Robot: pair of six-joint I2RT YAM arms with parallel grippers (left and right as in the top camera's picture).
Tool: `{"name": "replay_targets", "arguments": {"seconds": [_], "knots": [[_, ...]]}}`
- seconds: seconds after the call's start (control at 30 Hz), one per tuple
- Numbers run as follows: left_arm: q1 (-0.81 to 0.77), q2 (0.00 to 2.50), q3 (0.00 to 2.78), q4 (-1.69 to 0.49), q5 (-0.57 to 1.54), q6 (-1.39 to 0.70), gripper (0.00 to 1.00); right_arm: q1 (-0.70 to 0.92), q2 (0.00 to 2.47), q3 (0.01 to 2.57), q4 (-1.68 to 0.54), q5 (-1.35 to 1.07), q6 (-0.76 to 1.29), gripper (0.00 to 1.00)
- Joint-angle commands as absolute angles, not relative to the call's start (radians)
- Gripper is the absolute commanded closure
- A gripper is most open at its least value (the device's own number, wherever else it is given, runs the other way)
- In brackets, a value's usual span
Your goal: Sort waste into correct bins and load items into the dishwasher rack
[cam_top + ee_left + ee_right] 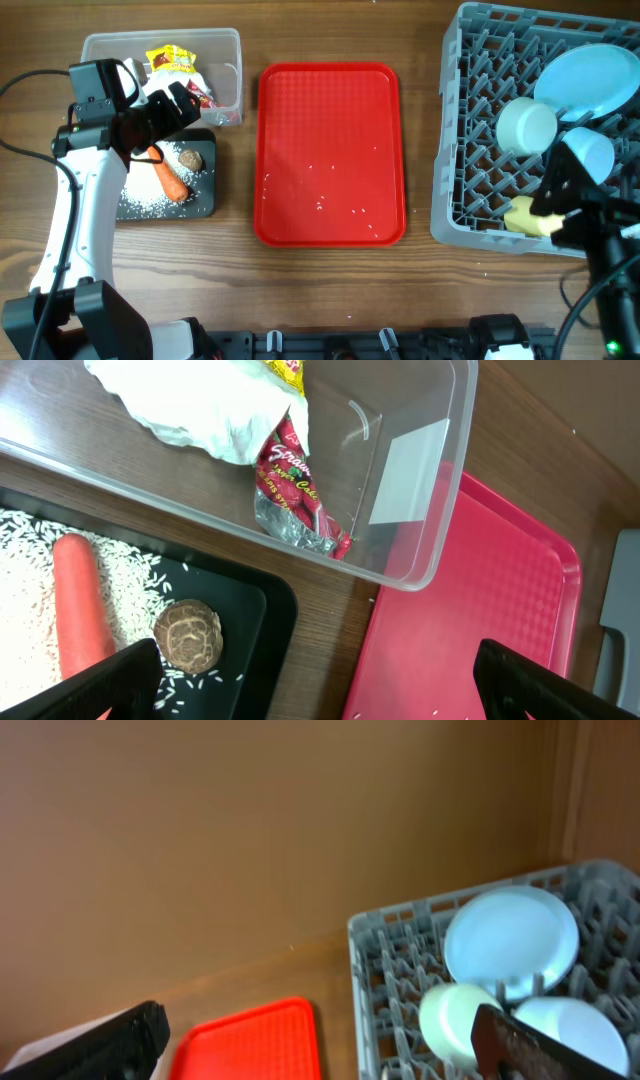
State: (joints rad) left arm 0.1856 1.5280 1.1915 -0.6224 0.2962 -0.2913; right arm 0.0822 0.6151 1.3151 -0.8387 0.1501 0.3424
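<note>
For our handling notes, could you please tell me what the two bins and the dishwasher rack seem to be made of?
Clear bin: probably thin glossy plastic; the table shows through it. Black bin: seemingly opaque plastic with a rounded moulded rim. Dishwasher rack: likely rigid matte grey plastic, moulded into grid and pegs.

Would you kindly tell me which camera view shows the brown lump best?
The left wrist view: the lump sits close and unobstructed in the black bin, its cracked surface clear, beside rice. Overhead shows it whole but small. The right wrist view does not show it.
</note>
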Motion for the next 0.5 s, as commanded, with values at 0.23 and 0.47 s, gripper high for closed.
{"name": "replay_targets", "arguments": {"seconds": [0.23, 0.47], "knots": [[0.187, 1.535, 1.195, -0.619, 0.294, -0.297, 0.00, 0.078, 0.196, 0.500, -0.313, 0.187, 0.396, 0.00], [0.187, 1.534, 1.195, -0.619, 0.294, -0.297, 0.00, 0.078, 0.069, 0.196, 0.005, 0.187, 0.499, 0.00]]}}
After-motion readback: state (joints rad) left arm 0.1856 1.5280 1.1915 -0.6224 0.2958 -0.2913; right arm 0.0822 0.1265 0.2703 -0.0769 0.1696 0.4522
